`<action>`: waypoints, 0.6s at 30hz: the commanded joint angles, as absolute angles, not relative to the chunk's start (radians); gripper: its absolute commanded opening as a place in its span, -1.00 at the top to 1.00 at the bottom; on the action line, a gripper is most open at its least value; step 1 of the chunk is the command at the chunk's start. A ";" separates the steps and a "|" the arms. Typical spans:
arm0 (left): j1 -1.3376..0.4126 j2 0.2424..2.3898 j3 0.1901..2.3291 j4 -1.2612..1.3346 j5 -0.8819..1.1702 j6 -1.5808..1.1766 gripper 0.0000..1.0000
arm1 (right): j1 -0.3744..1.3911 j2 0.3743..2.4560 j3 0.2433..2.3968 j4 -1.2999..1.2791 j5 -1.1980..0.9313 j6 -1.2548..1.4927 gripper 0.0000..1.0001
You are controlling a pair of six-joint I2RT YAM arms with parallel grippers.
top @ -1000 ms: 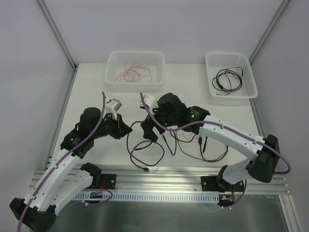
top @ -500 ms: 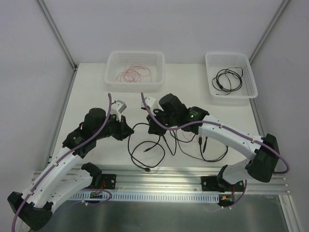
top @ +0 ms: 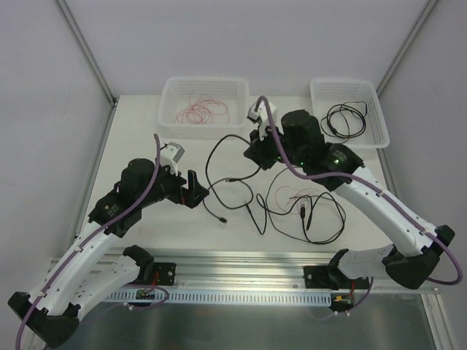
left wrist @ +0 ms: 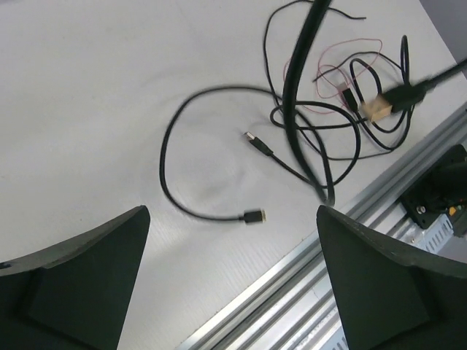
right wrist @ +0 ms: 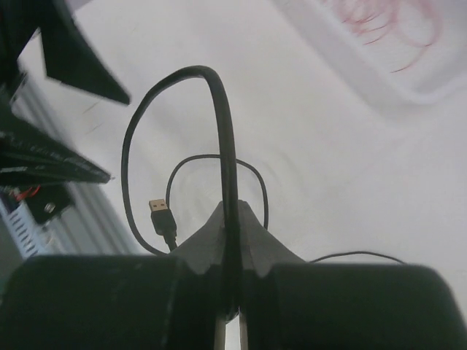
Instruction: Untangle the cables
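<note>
on the left, the left gripper [top: 194,188] hangs well above the table [top: 139,131] with its claw spread wide and nothing between the fingers; its wrist view shows only bare surface and loose loops beneath. behind it the left basket [top: 169,95] holds a small bunch of red-pink wires [top: 204,111].

toward the middle, one black cable [right wrist: 228,146] rises off the table in a tall arc. one usb plug of it dangles free just under the claw that holds it, and the rest trails down toward the left gripper. the right gripper [top: 255,148] is clamped narrow on this cable, raised near the back of the table between the two baskets.

right of that, the tangle [top: 303,211] lies flat in front of the right arm: black loops crossing each other, with a thin red-pink wire [top: 295,195] threaded through. the right basket [top: 379,117] at the far right holds a coiled black lead [top: 344,119].

the step in hand looks like drawing one black cable clear of the pile. whether its trailing end is fully free of the other loops i cannot tell. the next move likely calls for carrying it on to the right basket, watching that it drags nothing along.
</note>
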State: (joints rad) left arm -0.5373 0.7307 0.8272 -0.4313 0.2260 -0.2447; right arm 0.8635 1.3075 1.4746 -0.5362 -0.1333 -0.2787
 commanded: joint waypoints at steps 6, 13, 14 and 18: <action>-0.541 0.692 0.877 -0.377 0.101 -0.221 -0.98 | 0.634 1.239 1.700 -0.420 0.168 -0.297 0.99; -0.540 0.744 0.861 -0.367 0.038 -0.167 -0.98 | 0.370 1.247 1.689 -0.264 0.299 -0.307 0.99; -0.540 0.755 0.856 -0.364 0.020 -0.164 -0.98 | 0.341 1.252 1.687 -0.229 0.299 -0.310 0.99; -0.537 0.836 0.833 -0.351 0.011 -0.146 -0.98 | 0.187 1.339 1.719 -0.170 0.255 -0.307 0.99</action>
